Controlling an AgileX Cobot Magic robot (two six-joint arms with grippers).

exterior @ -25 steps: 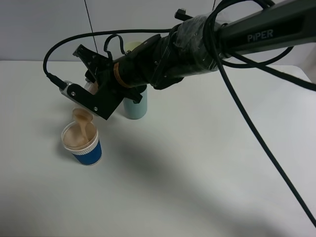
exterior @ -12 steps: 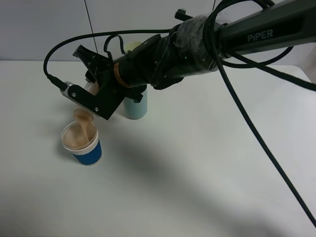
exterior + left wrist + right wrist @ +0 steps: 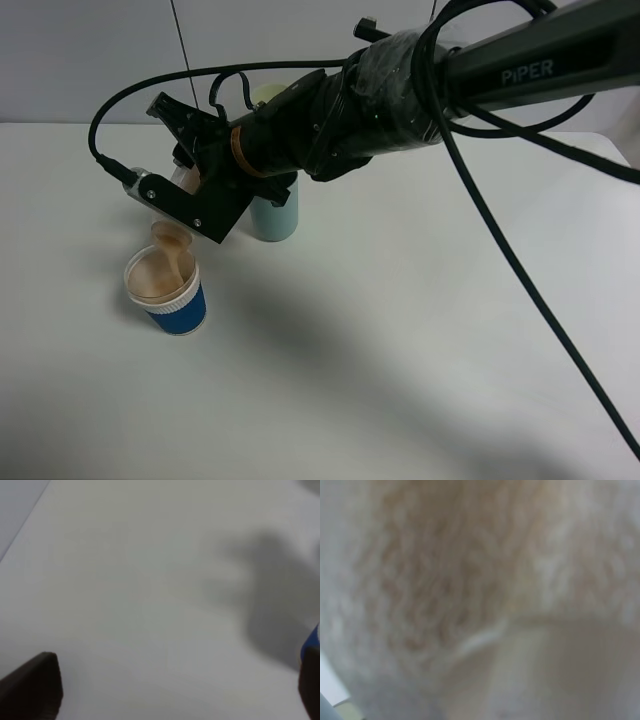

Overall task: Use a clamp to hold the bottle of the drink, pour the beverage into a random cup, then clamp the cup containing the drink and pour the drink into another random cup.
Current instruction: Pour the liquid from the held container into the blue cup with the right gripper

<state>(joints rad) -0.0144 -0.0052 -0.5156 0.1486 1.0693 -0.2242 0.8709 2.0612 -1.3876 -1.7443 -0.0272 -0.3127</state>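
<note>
At upper left of the high view, the right gripper (image 3: 168, 158) clamps a tipped pale container (image 3: 183, 178).
Tan drink (image 3: 176, 250) falls from it into the white-rimmed blue paper cup (image 3: 172, 300) below; a pale teal cylinder (image 3: 275, 215) stands up-right of that cup. The left gripper (image 3: 170, 685) gapes wide, holding nothing.

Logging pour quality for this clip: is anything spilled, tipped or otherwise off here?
Nothing stands out. The right hand tilts the bottle, and the tan stream lands inside the upright blue cup. No liquid shows on the table; the pale cup behind is upright too.
</note>
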